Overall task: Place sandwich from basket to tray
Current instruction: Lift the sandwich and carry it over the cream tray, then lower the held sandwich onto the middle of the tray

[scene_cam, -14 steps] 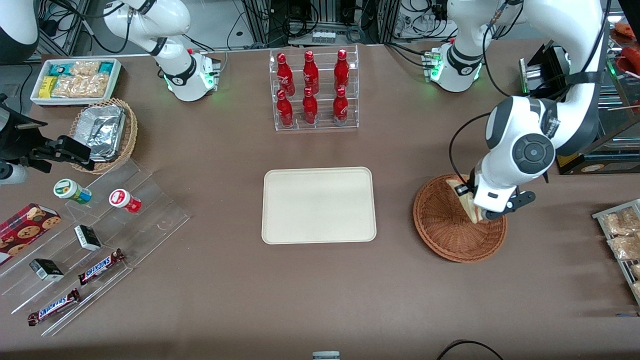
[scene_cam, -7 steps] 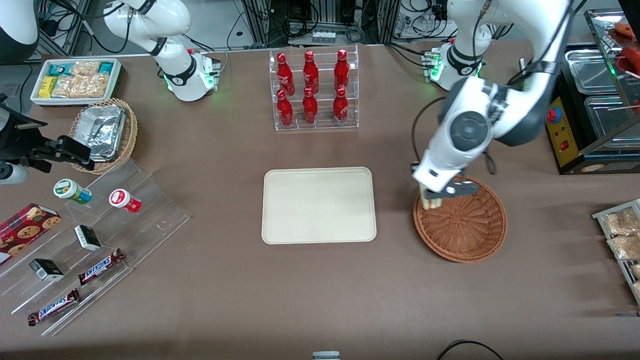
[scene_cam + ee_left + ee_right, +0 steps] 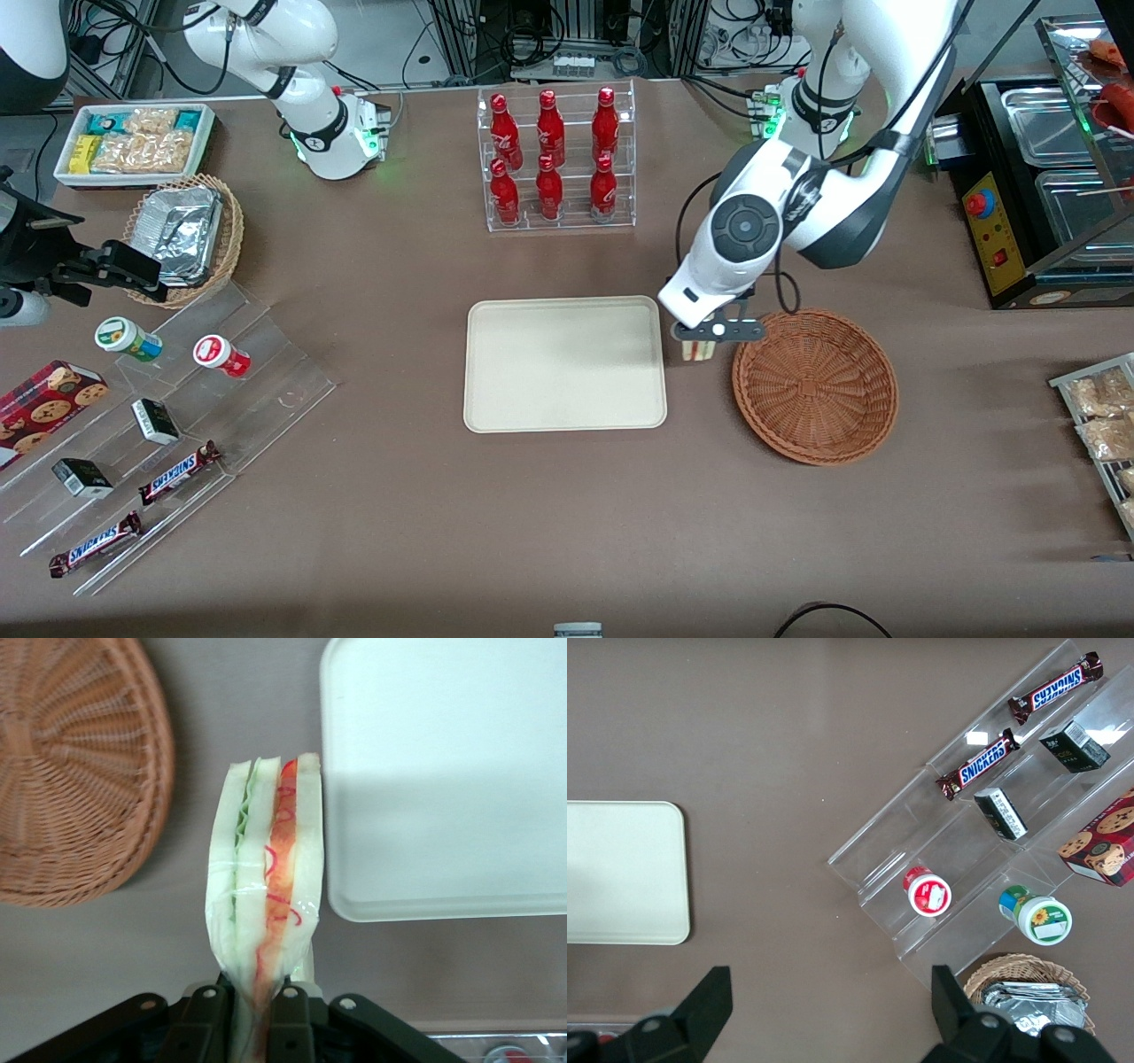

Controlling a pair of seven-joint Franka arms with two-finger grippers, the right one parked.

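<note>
My left gripper (image 3: 700,341) is shut on the clear-wrapped sandwich (image 3: 266,877), a pale bread wedge with green and red-orange filling. It hangs above the bare table strip between the reddish-brown wicker basket (image 3: 815,385) and the cream-white tray (image 3: 564,363). In the front view only the sandwich's lower part (image 3: 696,352) shows under the gripper. The basket (image 3: 71,771) holds nothing. The tray (image 3: 443,771) holds nothing. The gripper (image 3: 252,1014) pinches the sandwich's narrow end.
A clear rack of red bottles (image 3: 555,159) stands farther from the front camera than the tray. Toward the parked arm's end lie a clear stepped stand with snacks (image 3: 159,425), a tan basket with foil (image 3: 182,235) and a white snack box (image 3: 133,142). Packets on a rack (image 3: 1103,416) lie at the working arm's end.
The left gripper lifted the sandwich out of the basket and carried it toward the tray; it now hangs between basket and tray.
</note>
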